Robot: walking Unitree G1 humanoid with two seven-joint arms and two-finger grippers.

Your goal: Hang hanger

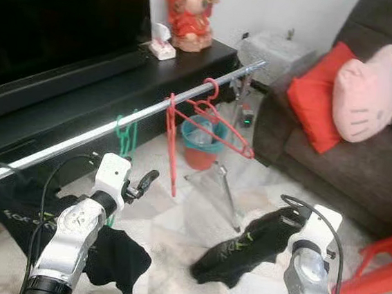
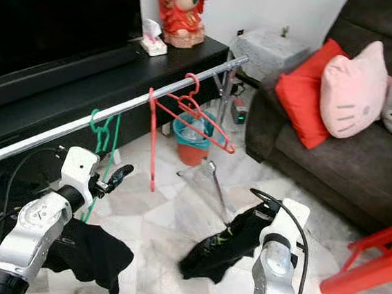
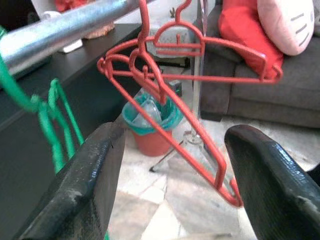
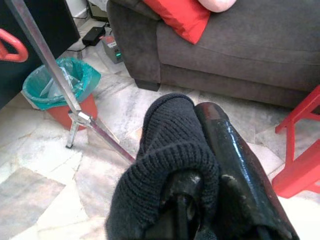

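Nearest you, your right gripper [image 2: 262, 219] is clamped on a black garment [image 2: 224, 250] that droops toward the floor. Your left gripper [image 1: 140, 183] stands wide open and empty, just below the rail [image 1: 114, 131]. Beyond it, a green hanger [image 1: 124, 136] and 2 red hangers [image 1: 208, 124] sit hooked on that rail. Looks like hanging isn't done here yet; next you'd likely back the left arm off, or reach for a hanger to dress.

Two silver arms, each with a white wrist block and a looping black cable; left tool [image 1: 144, 181] has glossy black fingers [image 3: 82, 192]; right tool [image 4: 210, 165] likewise.
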